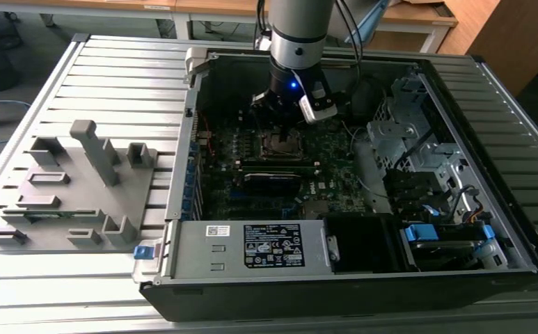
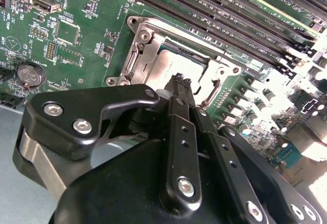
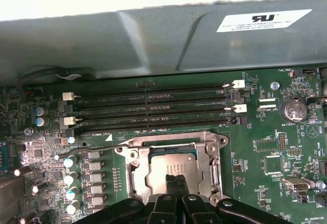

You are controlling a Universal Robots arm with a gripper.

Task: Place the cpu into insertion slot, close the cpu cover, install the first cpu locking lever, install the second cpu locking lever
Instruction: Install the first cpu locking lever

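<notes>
The cpu (image 3: pixel 162 161) lies in the insertion slot (image 1: pixel 282 144) with its dull silver top (image 2: pixel 176 60) facing up. Around it the cpu cover (image 3: pixel 134 170) lies flat as a silvery frame (image 2: pixel 147 48). A thin wire lever (image 3: pixel 97 146) runs out sideways from one corner of the socket. My gripper (image 3: pixel 176 177) hangs right over the chip, its black fingers pressed together with nothing seen between them; the tips (image 2: pixel 180 80) sit at or just above the chip's top. In the exterior view the gripper (image 1: pixel 282 125) reaches down into the open computer case.
Long black memory slots (image 3: pixel 153 109) run beside the socket, with a coin battery (image 3: pixel 293 110) nearby and the grey case wall (image 3: pixel 153 35) beyond. A power supply (image 1: pixel 250 245) and a drive cage (image 1: pixel 408 139) crowd the case. A grey fixture (image 1: pixel 74 188) stands on the slatted table.
</notes>
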